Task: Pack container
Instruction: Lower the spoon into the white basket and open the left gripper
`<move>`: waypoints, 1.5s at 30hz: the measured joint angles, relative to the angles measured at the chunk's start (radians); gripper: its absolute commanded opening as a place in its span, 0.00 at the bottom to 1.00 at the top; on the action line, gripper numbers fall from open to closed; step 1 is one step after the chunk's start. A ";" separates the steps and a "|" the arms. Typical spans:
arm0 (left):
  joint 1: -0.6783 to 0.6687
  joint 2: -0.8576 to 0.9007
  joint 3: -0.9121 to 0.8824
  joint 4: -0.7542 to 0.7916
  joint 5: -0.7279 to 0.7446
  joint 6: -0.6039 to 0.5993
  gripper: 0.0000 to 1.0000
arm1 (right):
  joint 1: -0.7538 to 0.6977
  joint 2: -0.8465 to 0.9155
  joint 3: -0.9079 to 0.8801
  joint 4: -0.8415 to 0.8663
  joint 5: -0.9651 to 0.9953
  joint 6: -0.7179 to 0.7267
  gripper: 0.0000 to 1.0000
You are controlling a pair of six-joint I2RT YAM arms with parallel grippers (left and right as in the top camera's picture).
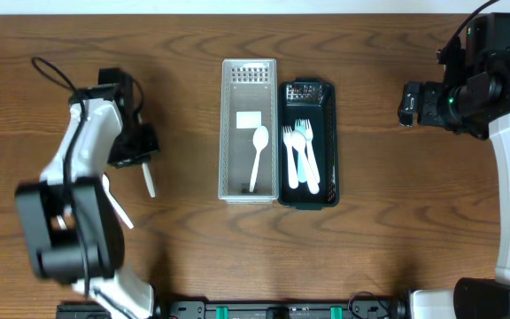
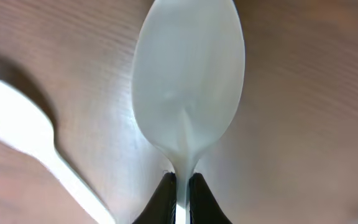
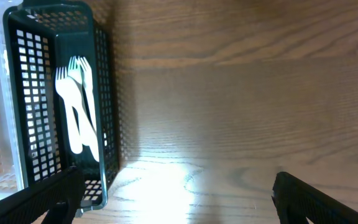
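Transfer step: the left claw (image 2: pixel 180 186) is clamped on a white spoon (image 2: pixel 188 81) near the tabletop's left edge — next, carry it toward the right edge, over the clear basket (image 1: pixel 224 133), and release — right claw (image 3: pixel 176 183) idle, fingers spread.

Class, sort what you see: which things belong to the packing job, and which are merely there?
Job:
white basket, packed spoon inside
black basket, forks inside
held spoon, in left pincer
loose white utensil

Merely there:
table
black cable
right pincer, open, holding nothing
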 measured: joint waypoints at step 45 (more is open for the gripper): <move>-0.571 -0.196 0.259 -0.063 -0.215 -0.047 0.98 | 0.000 0.000 0.000 -0.005 0.000 -0.015 0.99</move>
